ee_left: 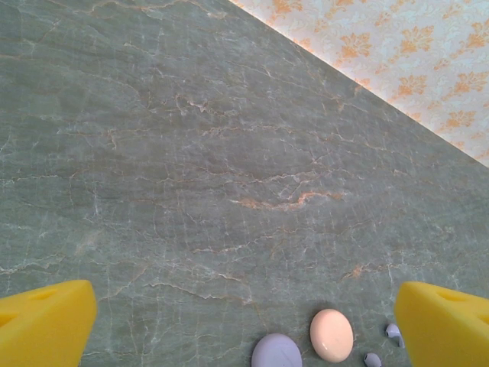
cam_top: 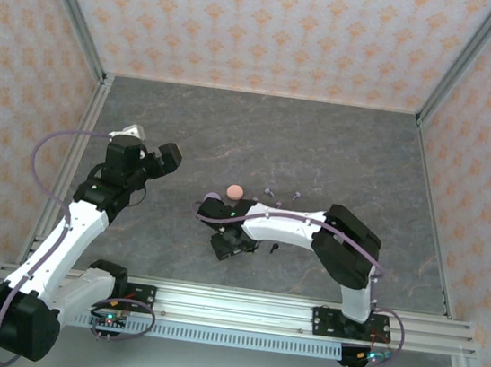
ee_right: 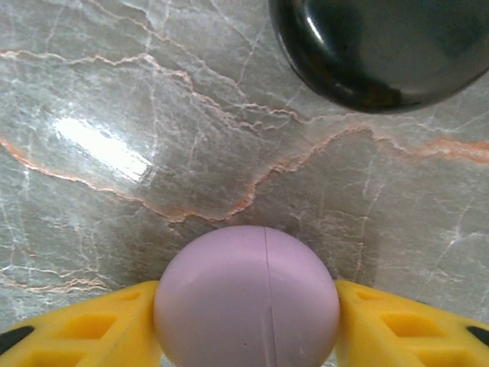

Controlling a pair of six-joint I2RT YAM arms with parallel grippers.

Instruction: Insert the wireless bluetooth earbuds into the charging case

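The right gripper (ee_right: 246, 325) squeezes the purple case (ee_right: 246, 290), just beside the black case (ee_right: 382, 46). The left gripper (ee_left: 244, 321) is wide open. The earbuds (cam_top: 269, 189) lie loose nearby; none look in yet.

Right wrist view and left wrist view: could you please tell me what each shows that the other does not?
Right wrist, not left: a black case beyond the right gripper, whose jaws clamp a lilac case. Left wrist, not right: a pink case, lilac earbuds, patterned wall. Both: marbled tabletop, yellow jaws, a lilac case, perhaps not the same.
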